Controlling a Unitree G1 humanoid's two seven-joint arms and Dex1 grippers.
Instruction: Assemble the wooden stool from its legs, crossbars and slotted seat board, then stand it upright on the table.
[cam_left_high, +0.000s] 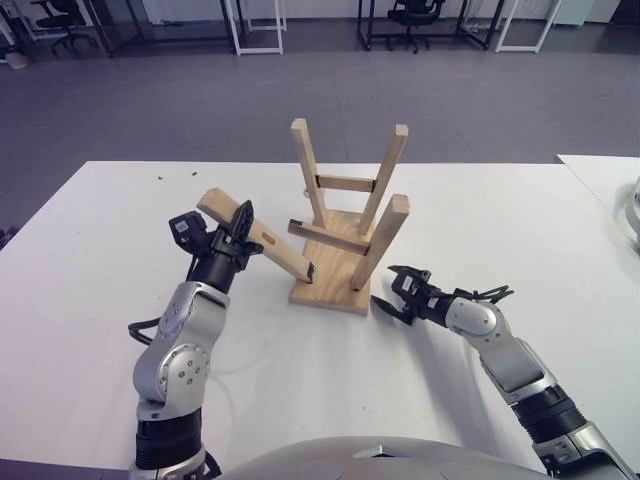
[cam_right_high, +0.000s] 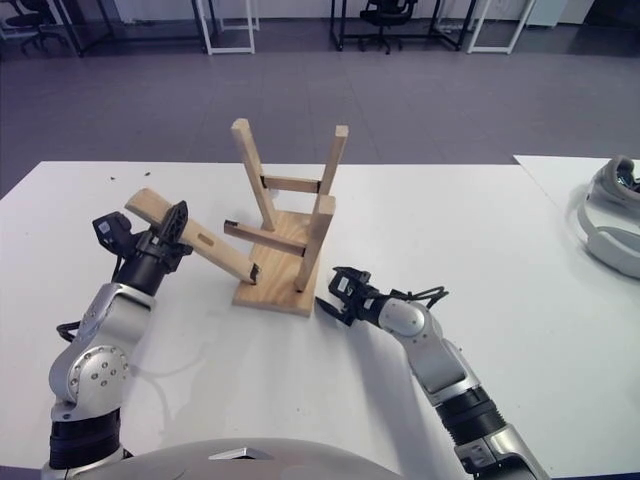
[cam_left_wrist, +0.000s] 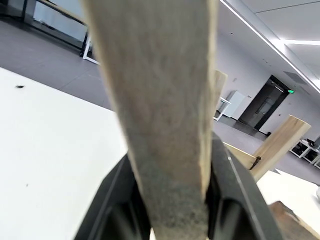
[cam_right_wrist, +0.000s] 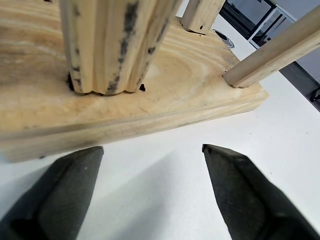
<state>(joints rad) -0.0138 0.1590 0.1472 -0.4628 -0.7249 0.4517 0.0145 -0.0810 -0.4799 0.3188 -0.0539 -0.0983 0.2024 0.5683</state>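
The stool lies upside down, its seat board (cam_left_high: 325, 291) flat on the white table (cam_left_high: 120, 230). Three legs (cam_left_high: 308, 170) stand up from it, the far two joined by a crossbar. My left gripper (cam_left_high: 243, 228) is shut on a fourth, loose leg (cam_left_high: 278, 250), which slants down so that its lower end sits at the board's near left corner. The left wrist view has this leg (cam_left_wrist: 160, 100) between my black fingers (cam_left_wrist: 235, 190). My right gripper (cam_left_high: 398, 295) stands open on the table just off the board's near right corner, with the board's edge (cam_right_wrist: 125, 120) right in front of it.
A white headset (cam_right_high: 610, 225) lies on a second table at the far right. A small dark speck (cam_left_high: 158, 179) marks the table's far left. Office chairs and desk frames stand on the floor beyond the table's far edge.
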